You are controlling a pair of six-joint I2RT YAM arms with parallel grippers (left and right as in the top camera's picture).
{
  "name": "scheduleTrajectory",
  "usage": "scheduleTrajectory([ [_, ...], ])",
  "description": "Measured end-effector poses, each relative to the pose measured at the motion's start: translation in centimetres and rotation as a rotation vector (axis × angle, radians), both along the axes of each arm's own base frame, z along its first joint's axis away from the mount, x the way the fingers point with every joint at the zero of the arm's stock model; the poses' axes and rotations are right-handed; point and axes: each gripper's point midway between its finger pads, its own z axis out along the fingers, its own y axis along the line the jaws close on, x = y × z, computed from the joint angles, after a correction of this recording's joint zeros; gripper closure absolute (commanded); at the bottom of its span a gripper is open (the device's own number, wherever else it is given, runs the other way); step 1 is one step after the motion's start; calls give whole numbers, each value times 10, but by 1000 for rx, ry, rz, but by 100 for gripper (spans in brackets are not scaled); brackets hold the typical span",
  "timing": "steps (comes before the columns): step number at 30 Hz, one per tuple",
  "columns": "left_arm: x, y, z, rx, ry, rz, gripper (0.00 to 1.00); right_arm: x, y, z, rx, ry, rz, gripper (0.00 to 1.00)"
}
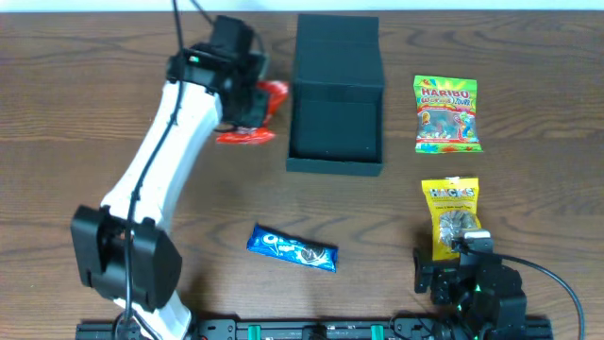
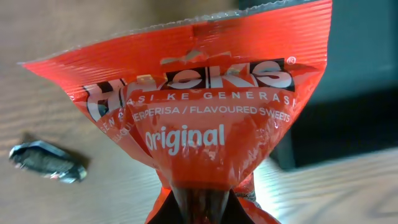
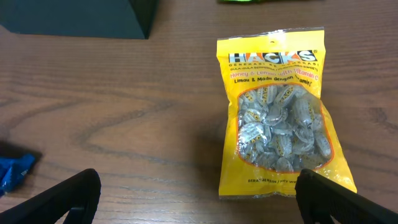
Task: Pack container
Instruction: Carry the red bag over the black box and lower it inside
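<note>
Now left fingers point(image 1: 243, 111) pinch crinkled red packet point(image 2: 211, 112) beside matte square container point(image 1: 336, 166).

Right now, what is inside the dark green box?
No packets show inside the container; its floor looks dark and bare from overhead. The red Hacks packet is held outside, beside its left wall. Shadowed corners cannot be checked.

i see a brown wooden table point(image 1: 75, 113) carrying a dark box point(image 1: 335, 104) at top centre, a gummy bag point(image 1: 447, 115) upper right, a yellow sweets bag point(image 1: 452, 212) lower right and a blue packet point(image 1: 292, 247) bottom centre.
</note>
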Motion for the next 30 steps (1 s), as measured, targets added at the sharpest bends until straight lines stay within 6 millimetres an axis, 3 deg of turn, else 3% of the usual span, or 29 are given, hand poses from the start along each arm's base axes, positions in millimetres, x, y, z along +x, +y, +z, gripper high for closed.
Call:
scheduleTrajectory([
  [4, -8, -53, 14, -62, -54, -43, 94, 0, 0, 0, 0, 0, 0, 1],
  [7, -7, -81, 22, -110, -101, -26, 94, 0, 0, 0, 0, 0, 0, 1],
  [13, 14, -102, 29, -176, -185, 36, 94, 0, 0, 0, 0, 0, 0, 1],
  [15, 19, -104, 22, -179, -180, 56, 94, 0, 0, 0, 0, 0, 0, 1],
  [21, 32, -110, -36, -138, -94, 113, 94, 0, 0, 0, 0, 0, 0, 1],
  [30, 31, -108, -79, -90, -7, 152, 94, 0, 0, 0, 0, 0, 0, 1],
])
